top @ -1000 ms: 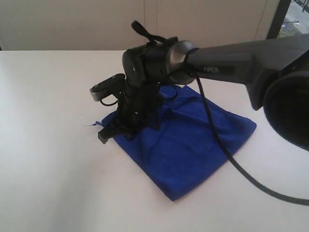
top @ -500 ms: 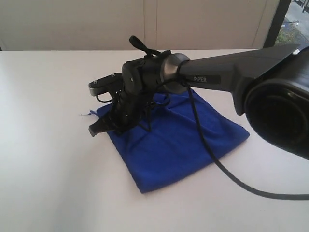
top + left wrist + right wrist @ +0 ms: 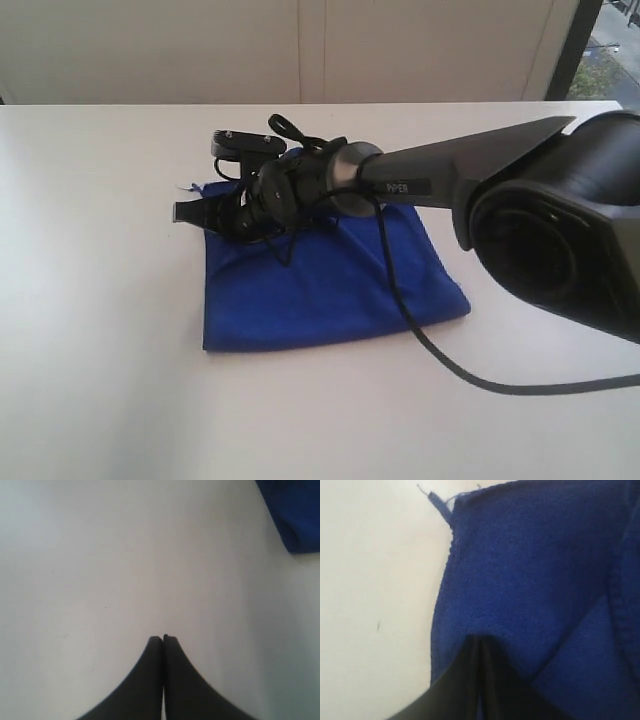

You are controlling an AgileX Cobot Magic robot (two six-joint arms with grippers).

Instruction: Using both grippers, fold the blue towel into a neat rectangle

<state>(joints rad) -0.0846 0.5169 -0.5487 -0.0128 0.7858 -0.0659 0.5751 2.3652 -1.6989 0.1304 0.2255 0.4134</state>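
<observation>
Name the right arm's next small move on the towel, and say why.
Probably open the right gripper and lift it clear. The blue towel already lies flat as a rough rectangle, and the shut jaws sit at its edge, seemingly pinching cloth. The left gripper is shut over bare table, off the towel.

Light: bright, even and diffuse. We log only faint, soft shadows on the white table point(image 3: 90, 330), which is nearly washed out. Focus: we find both wrist views soft, the blue towel point(image 3: 530, 565) nap smeared, and the left gripper point(image 3: 163, 640) and right gripper point(image 3: 478, 641) reduced to black, detailless silhouettes.
</observation>
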